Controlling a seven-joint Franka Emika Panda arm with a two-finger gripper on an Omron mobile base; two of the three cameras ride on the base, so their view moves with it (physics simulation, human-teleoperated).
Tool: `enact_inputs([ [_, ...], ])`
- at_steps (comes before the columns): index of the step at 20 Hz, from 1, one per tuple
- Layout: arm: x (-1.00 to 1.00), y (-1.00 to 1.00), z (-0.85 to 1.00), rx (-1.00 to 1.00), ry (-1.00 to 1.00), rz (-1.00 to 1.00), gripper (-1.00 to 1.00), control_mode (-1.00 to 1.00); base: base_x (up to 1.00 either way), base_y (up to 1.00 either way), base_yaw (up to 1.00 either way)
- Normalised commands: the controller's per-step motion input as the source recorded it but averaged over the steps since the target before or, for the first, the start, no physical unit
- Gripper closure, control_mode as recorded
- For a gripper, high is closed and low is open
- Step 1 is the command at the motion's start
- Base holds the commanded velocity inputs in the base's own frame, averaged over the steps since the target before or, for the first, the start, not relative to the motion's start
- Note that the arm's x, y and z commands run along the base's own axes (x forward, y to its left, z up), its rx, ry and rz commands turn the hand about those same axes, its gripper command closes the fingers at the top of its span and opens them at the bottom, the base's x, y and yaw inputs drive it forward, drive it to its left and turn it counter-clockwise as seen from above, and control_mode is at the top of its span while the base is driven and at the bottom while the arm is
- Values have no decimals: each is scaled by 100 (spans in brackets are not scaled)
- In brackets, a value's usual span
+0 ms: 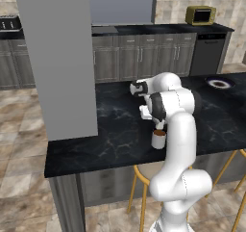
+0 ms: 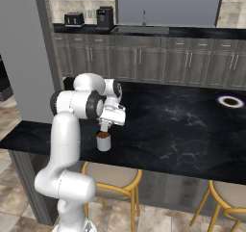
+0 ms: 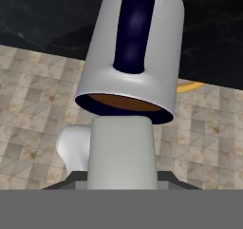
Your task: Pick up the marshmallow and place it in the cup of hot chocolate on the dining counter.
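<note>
Near the dining counter's [image 1: 110, 130] front edge, your gripper [image 2: 104, 126] hangs just over the cup of hot chocolate [image 2: 103, 141], marshmallow [image 3: 123, 152] at its fingers, grip state unclear.

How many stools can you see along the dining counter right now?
2. One stool sits under the counter edge just below the cup, beside the arm. Another is further right along the dining counter. More may be hidden.
</note>
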Motion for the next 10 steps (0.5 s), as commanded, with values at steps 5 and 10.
enact_inputs([
  [5, 39, 1, -24, -2, 0, 0, 100, -100, 0, 0, 0],
  [10, 35, 0, -22, -1, 0, 0, 100, -100, 0, 0, 0],
])
